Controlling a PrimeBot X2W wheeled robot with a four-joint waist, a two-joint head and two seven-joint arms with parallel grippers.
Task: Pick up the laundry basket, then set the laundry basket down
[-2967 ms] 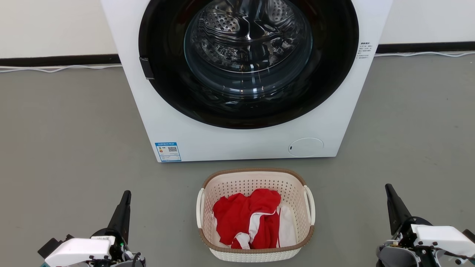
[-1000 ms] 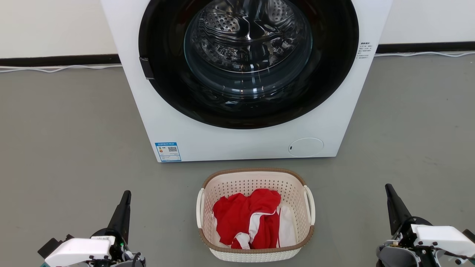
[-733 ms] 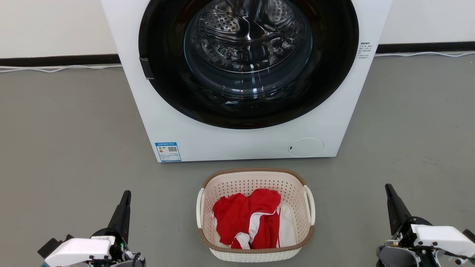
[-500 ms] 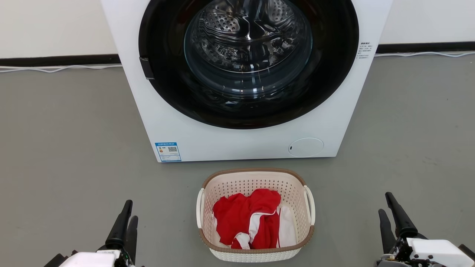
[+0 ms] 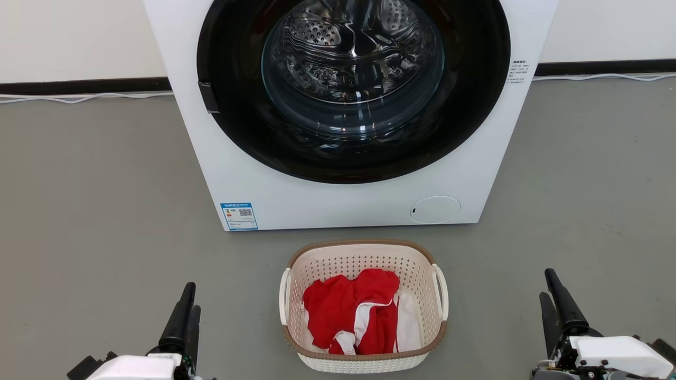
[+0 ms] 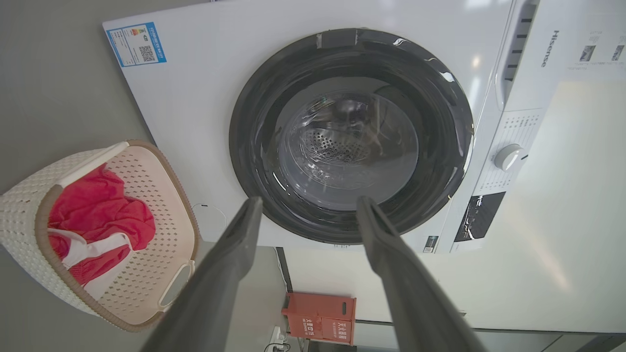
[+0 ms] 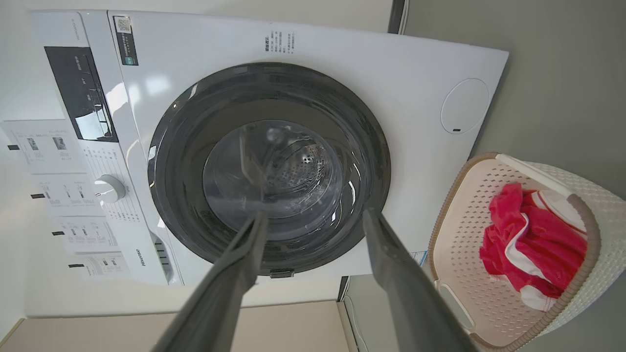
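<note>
The laundry basket (image 5: 364, 253) stands on the grey floor just in front of the washer, cream perforated plastic with a brown rim and white side handles, holding red and white cloth. It also appears at the left as the basket (image 6: 29, 195) in the left wrist view and at the right as the basket (image 7: 601, 215) in the right wrist view. My left gripper (image 5: 191, 295) hangs open, well left of the basket. My right gripper (image 5: 547, 282) is open too, well to its right. Neither touches it.
A white front-loading washer (image 5: 327, 206) with a dark round glass door fills the back centre. White cables (image 5: 79, 97) run along the wall's dark baseboard. An orange box (image 6: 320, 318) sits against the wall beside the washer. Grey floor lies on both sides of the basket.
Both grippers went from shut to open since the earliest picture. Both wrists sank lower in the head view. The basket has not moved.
</note>
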